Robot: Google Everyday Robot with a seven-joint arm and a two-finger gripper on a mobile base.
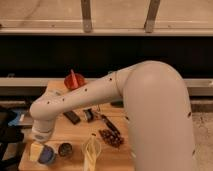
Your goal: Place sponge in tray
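Note:
My white arm [85, 95] reaches from the right down to the table's front left corner. Below its wrist, my gripper [41, 151] hangs open well above the wood, one pale finger [36, 150] showing. A small blue-grey thing, which I take for the sponge [47, 156], shows right beside that finger; whether they touch I cannot tell. The tray is out of view.
On the wooden table [120, 160] lie a dark round can [65, 148], a pale yellow object [92, 151], a dark red snack bag [111, 138], a black bar [71, 117] and small dark items [90, 115]. A red funnel-like piece [74, 80] stands at the back. Dark and blue things [15, 122] lie off the left edge.

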